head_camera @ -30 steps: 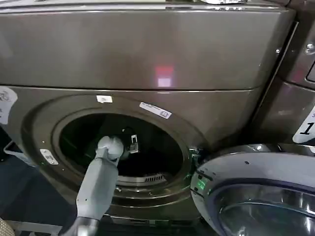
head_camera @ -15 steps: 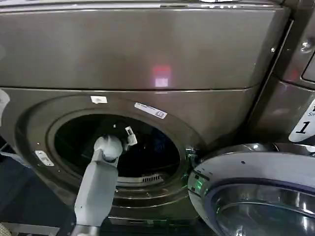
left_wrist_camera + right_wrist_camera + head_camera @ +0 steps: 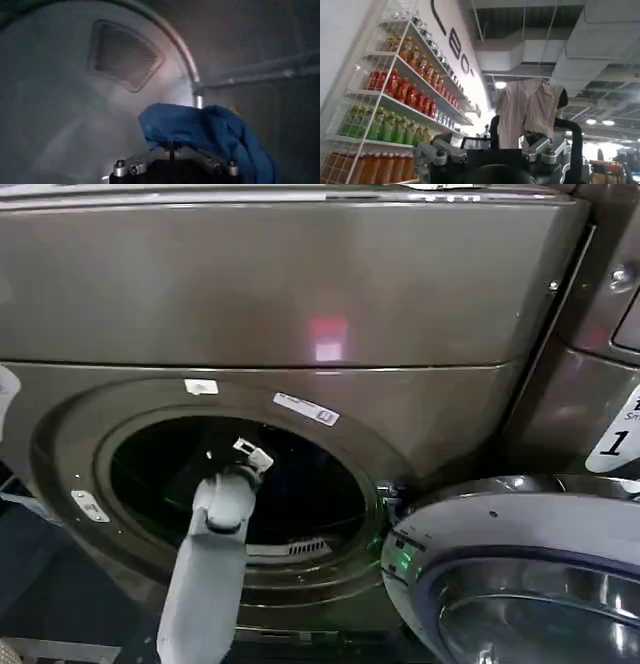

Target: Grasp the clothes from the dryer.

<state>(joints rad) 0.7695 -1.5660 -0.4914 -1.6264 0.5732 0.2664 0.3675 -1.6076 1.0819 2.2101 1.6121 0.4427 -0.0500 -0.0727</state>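
Head view is showing the left arm reaching through the round porthole of the dryer [image 3: 300, 294], its left gripper [image 3: 247, 456] sitting inside the dark drum. The silver-rimmed glass door [image 3: 520, 574] is hanging open at the lower right. From the left wrist, a bunched blue cloth [image 3: 215, 135] appears to be held in the shut gripper [image 3: 172, 162] inside the steel drum. The right gripper [image 3: 492, 150] is gripping a pale cloth [image 3: 527, 112] between its fingers, raised before shelves of bottles [image 3: 395, 100].
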